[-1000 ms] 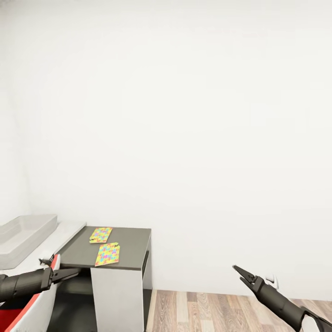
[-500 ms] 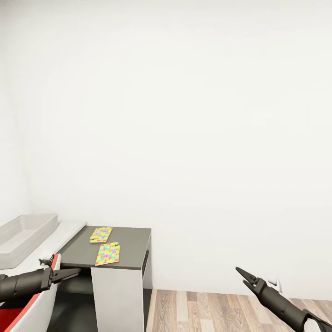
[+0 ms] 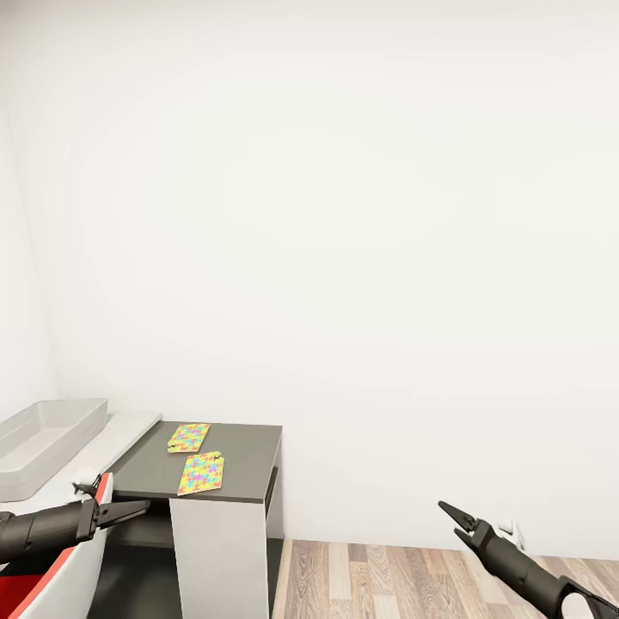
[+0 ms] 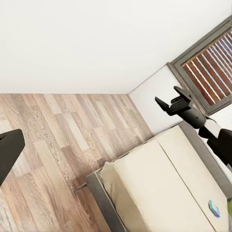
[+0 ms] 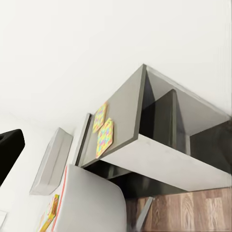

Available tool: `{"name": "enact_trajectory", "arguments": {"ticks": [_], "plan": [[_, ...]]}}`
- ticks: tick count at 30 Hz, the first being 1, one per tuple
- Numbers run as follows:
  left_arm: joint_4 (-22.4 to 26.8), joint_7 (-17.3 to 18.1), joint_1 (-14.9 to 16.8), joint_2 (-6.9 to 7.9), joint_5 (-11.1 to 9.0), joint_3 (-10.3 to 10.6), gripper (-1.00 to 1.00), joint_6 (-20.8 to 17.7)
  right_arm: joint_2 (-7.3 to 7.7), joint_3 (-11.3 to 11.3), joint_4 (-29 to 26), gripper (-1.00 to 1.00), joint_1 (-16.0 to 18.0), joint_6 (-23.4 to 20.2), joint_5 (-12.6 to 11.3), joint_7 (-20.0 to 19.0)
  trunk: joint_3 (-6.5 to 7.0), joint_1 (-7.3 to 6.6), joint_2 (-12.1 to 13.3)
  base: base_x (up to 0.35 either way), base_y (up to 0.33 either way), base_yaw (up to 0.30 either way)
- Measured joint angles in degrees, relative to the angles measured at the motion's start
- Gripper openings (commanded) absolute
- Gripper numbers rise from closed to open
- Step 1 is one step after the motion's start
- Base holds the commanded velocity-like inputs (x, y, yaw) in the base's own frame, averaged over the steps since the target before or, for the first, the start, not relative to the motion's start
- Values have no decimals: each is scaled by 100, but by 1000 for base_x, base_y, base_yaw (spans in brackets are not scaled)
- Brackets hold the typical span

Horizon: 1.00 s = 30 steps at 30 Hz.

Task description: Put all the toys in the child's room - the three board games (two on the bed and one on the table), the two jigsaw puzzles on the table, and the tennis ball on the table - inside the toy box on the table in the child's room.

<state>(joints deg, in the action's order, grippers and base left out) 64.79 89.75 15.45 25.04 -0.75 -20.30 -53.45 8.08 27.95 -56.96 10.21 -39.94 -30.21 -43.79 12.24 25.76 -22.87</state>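
White wall fills most of the head view, with wood-plank floor along the bottom right and the table in the lower left corner. On its lower dark grey wing lie the two jigsaw puzzles, the farther one and the nearer one, flat, close together but apart. Left of them, on the pale grey top, stands the toy box, its inside partly visible from here. A red-and-white chair sits in front of the table at the bottom left. The left gripper reaches rightward above the chair, just below the front edge of the dark wing, its fingers parted with nothing between them. The right gripper hangs over the floor well to the right, jaws slightly parted and empty. In the left wrist view the bed lies on the planks with a small multicoloured item on it, too small to identify.
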Motion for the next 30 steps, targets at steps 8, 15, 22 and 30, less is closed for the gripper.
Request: {"name": "enact_trajectory", "arguments": {"ticks": [8, 15, 22, 30], "plan": [[0, 0, 0, -2, 0, 0, 100, 8, 3, 19, 120, 100, 28, 12, -5, 236, 0, 0, 0, 0, 0, 0], [0, 0, 0, -37, 1, 1, 100, 9, 2, 61, 130, 100, 31, -1, -10, 269, 0, 0, 0, 0, 0, 0], [0, 0, 0, -59, 2, 6, 100, 12, 10, 68, 137, 100, 114, -10, -8, 274, 0, 0, 0, 0, 0, 0], [0, 0, 0, -87, 5, 9, 100, 9, 15, 69, 205, 100, 235, -20, 8, 287, 0, 0, 0, 0, 0, 0]]}}
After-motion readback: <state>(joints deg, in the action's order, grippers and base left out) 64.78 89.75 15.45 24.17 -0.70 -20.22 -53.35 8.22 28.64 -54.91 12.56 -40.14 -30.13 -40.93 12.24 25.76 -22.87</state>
